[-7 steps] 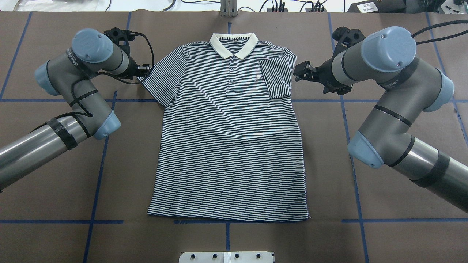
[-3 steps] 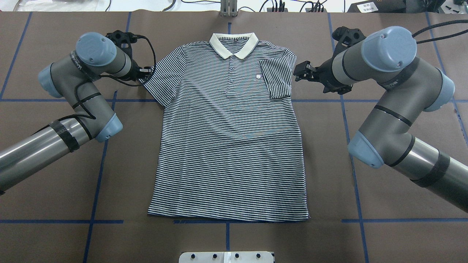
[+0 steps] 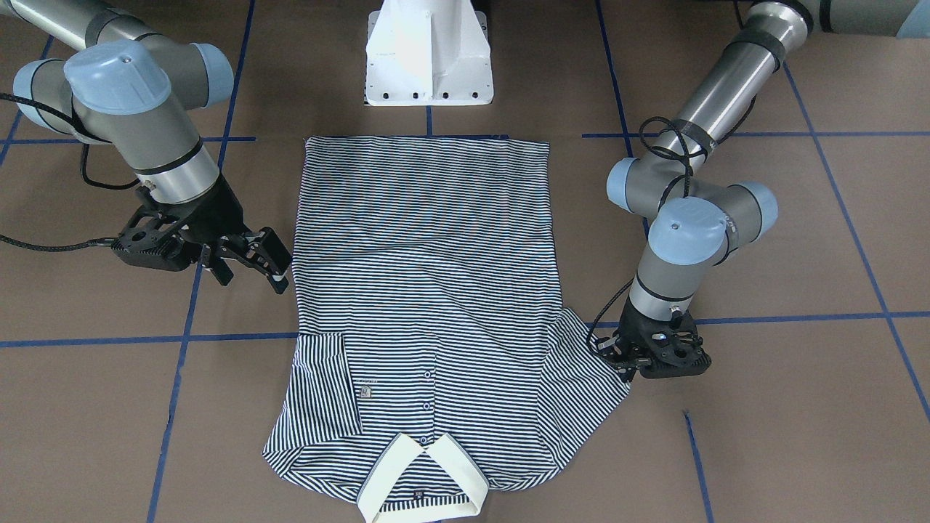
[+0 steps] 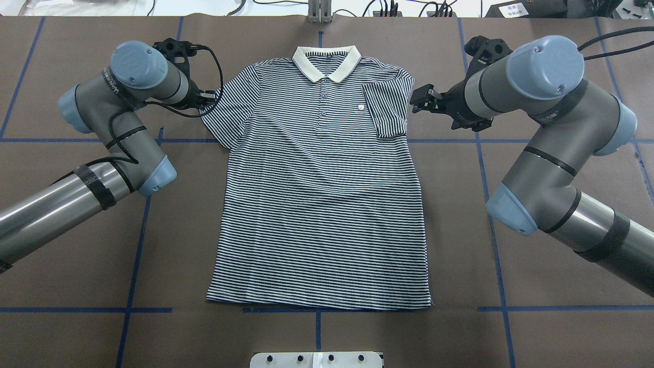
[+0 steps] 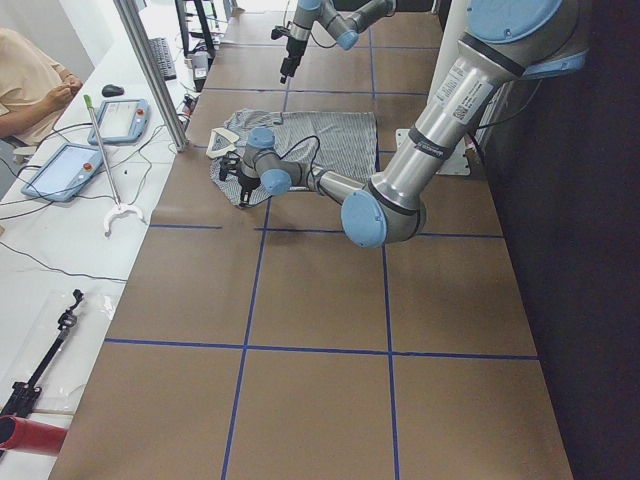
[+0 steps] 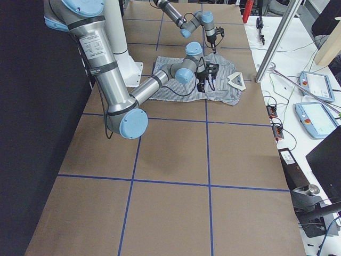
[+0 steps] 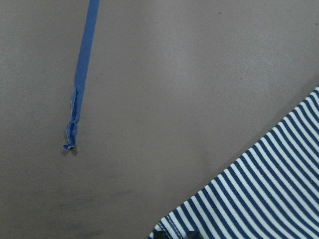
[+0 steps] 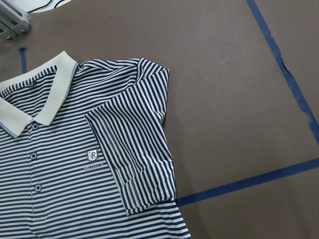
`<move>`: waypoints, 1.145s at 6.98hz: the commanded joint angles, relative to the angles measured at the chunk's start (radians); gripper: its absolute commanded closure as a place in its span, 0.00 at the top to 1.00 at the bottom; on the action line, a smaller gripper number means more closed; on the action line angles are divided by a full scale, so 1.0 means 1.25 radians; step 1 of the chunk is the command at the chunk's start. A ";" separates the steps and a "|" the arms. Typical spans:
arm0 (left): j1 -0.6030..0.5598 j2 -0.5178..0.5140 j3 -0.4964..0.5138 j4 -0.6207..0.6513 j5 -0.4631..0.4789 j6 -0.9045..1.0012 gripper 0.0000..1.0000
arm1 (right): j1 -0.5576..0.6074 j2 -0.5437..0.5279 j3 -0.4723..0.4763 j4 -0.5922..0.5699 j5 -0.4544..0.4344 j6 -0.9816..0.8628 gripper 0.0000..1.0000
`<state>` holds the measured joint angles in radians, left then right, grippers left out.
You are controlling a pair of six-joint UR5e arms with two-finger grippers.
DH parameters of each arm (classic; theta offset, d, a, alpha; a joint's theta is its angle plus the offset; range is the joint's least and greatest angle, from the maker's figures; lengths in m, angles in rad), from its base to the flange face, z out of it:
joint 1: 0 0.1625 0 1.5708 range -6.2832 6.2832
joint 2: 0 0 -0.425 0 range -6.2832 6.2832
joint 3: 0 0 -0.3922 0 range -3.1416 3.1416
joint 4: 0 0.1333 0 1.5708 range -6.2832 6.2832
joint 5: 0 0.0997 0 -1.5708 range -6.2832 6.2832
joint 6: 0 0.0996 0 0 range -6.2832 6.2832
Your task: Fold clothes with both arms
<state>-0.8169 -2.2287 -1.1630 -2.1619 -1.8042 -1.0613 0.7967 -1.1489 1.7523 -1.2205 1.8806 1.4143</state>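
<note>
Chest logo (image 8: 93,158) on shirt (image 8: 60,199): shield crest with a monogram, over one line of small capitals beginning "M"; rest unclear.
Left arm (image 4: 110,89) and right arm (image 4: 549,117): printed lettering on the wrist tubes, too small to read.

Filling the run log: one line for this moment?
polo shirt flat, face up | right-side sleeve folded in | left-side sleeve unfolded | left gripper at its edge, grip unclear | right gripper open, off shirt

Work area: brown bench (image 4: 204,337) marked with a blue tape grid (image 4: 76,309)
White side table (image 5: 60,260) alongside carries two tablets (image 5: 125,118); aluminium post (image 5: 150,70) at bench edge
</note>
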 commanded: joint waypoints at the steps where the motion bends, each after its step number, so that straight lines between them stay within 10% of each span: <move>1: -0.001 -0.010 -0.027 0.010 -0.006 -0.005 0.00 | 0.001 -0.001 0.002 0.000 0.000 0.000 1.00; 8: 0.073 -0.192 0.126 0.061 0.059 -0.109 0.00 | 0.000 -0.011 0.013 -0.002 0.000 0.000 1.00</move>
<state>-0.7320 -2.4507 -1.0482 -2.0812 -1.7528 -1.1987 0.7963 -1.1629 1.7680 -1.2226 1.8808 1.4144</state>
